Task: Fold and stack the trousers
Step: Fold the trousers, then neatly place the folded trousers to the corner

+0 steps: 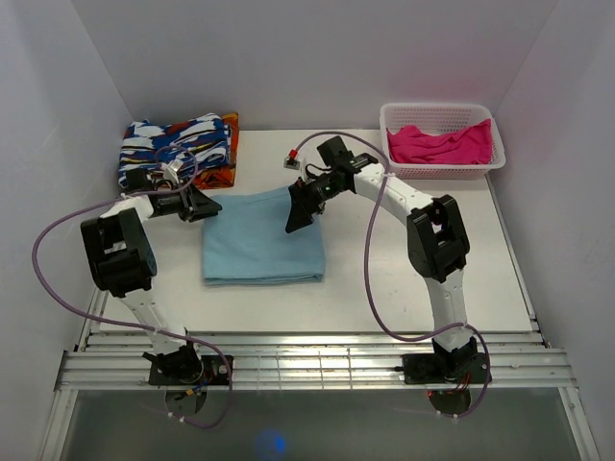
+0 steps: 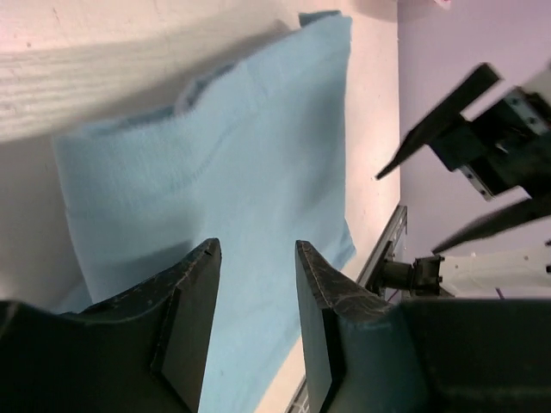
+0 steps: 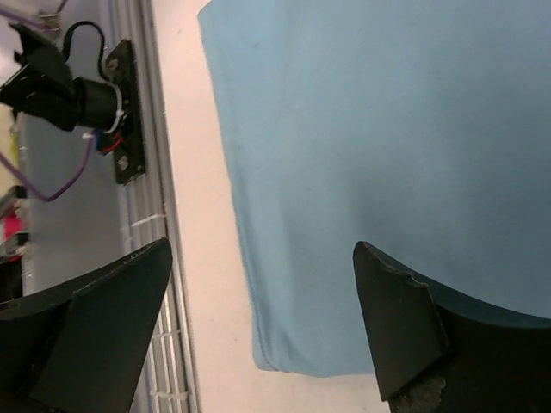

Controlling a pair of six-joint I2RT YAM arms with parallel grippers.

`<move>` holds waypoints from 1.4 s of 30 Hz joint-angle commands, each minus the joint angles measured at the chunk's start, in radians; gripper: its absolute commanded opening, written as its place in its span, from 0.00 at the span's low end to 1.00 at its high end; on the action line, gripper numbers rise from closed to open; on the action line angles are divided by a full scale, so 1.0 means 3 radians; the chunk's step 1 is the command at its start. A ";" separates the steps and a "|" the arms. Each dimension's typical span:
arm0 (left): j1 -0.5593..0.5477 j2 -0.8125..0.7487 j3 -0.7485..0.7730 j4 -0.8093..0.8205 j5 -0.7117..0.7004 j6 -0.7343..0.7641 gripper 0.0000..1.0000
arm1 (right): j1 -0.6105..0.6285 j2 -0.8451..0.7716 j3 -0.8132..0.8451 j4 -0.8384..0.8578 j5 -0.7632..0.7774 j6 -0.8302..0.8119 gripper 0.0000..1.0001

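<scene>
The trousers (image 1: 261,240) lie folded into a soft, smooth, light-blue rectangle in the middle of the white table (image 1: 384,288), with nearly straight edges. The left gripper (image 1: 207,204) is beside the far left corner, black jaws apart and empty. The right gripper (image 1: 300,211) is over the far right corner, jaws wide apart.

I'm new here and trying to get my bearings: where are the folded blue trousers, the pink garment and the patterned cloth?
trousers (image 1: 264,240), overhead view, middle of the folded cloth.
pink garment (image 1: 442,144), overhead view, middle of the heap.
patterned cloth (image 1: 175,149), overhead view, centre of its top.
</scene>
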State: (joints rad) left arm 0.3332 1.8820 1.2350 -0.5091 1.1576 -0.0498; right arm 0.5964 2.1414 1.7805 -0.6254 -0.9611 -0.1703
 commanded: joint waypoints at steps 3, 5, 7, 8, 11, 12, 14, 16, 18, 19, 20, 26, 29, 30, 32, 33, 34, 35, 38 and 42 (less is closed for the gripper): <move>-0.0170 0.0542 -0.0011 0.1052 -0.0468 -0.1117 0.47 | -0.0014 -0.0092 0.0420 0.0055 0.0717 -0.0112 0.92; -0.0165 0.0766 0.0025 0.1063 -0.0657 -0.1163 0.45 | -0.0009 -0.0102 0.0507 0.0070 0.0892 -0.0163 0.94; -0.0165 0.0875 0.0173 0.0987 -0.0709 -0.1108 0.45 | 0.0016 -0.0082 0.0620 -0.0001 0.1106 -0.0240 0.94; -0.0160 0.0880 0.0224 0.0966 -0.0689 -0.1082 0.48 | 0.0042 -0.0077 0.0681 -0.0032 0.1209 -0.0316 0.94; -0.0165 0.0610 0.0372 0.1017 -0.0596 -0.0878 0.67 | 0.0159 -0.0117 0.0789 -0.0012 0.1567 -0.0373 0.94; -0.0150 0.0366 0.0398 0.1017 -0.0632 -0.0801 0.73 | 0.0205 -0.0138 0.0753 0.0034 0.1729 -0.0363 0.93; -0.0109 0.0124 0.0459 0.0971 -0.0826 -0.0607 0.91 | 0.0399 -0.0209 0.0702 0.0202 0.1914 -0.0358 0.94; 0.0009 -0.0151 0.0546 0.0798 -0.0877 -0.0428 0.98 | 0.0689 -0.0281 0.0559 0.0396 0.2170 -0.0464 0.97; 0.0208 -0.0311 0.0592 0.0624 -0.0847 -0.0366 0.98 | 0.0890 -0.0301 0.0477 0.0519 0.2344 -0.0658 0.98; 0.0289 -0.0453 0.0603 0.0588 -0.0801 -0.0391 0.98 | 0.1073 -0.0297 0.0411 0.0616 0.2385 -0.0725 0.99; 0.0386 -0.0525 0.0588 0.0557 -0.0821 -0.0477 0.98 | 0.1161 -0.0286 0.0385 0.0668 0.2436 -0.0787 0.97; 0.1128 -0.0792 0.0639 -0.0040 -0.0116 -0.0377 0.98 | 0.1770 0.0132 0.0573 0.0832 0.2932 -0.1027 0.93; 0.1139 -0.0807 0.0746 -0.0617 -0.0207 0.0026 0.98 | 0.1918 0.0301 0.0595 0.0980 0.2994 -0.1078 0.93; 0.1144 -0.0909 0.0635 -0.0635 -0.0370 0.0144 0.98 | 0.1944 0.0378 0.0579 0.1076 0.3045 -0.1109 0.94; 0.1139 -0.1047 0.0496 -0.0675 -0.0585 0.0282 0.98 | 0.2010 0.0460 0.0564 0.1144 0.3106 -0.1191 0.95; 0.1139 -0.1164 0.0430 -0.0716 -0.0713 0.0415 0.98 | 0.2021 0.0501 0.0549 0.1189 0.3177 -0.1211 0.95; 0.1134 -0.1216 0.0307 -0.0752 -0.0760 0.0482 0.98 | 0.2031 0.0587 0.0528 0.1281 0.3188 -0.1237 0.96; 0.1139 -0.1272 0.0230 -0.0788 -0.0816 0.0523 0.98 | 0.2031 0.0624 0.0523 0.1328 0.3310 -0.1263 0.97; 0.1139 -0.1538 -0.0097 -0.0717 -0.1041 0.0595 0.98 | 0.2026 0.0792 0.0518 0.1461 0.3505 -0.1406 0.99; 0.1139 -0.1666 -0.0379 -0.0854 -0.1052 0.0774 0.98 | 0.1970 0.0864 0.0518 0.1517 0.3491 -0.1416 0.65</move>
State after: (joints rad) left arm 0.6712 1.4288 1.1519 -0.7189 0.8669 0.1028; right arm 1.2007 2.3791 1.9301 -0.2253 0.0364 -0.5690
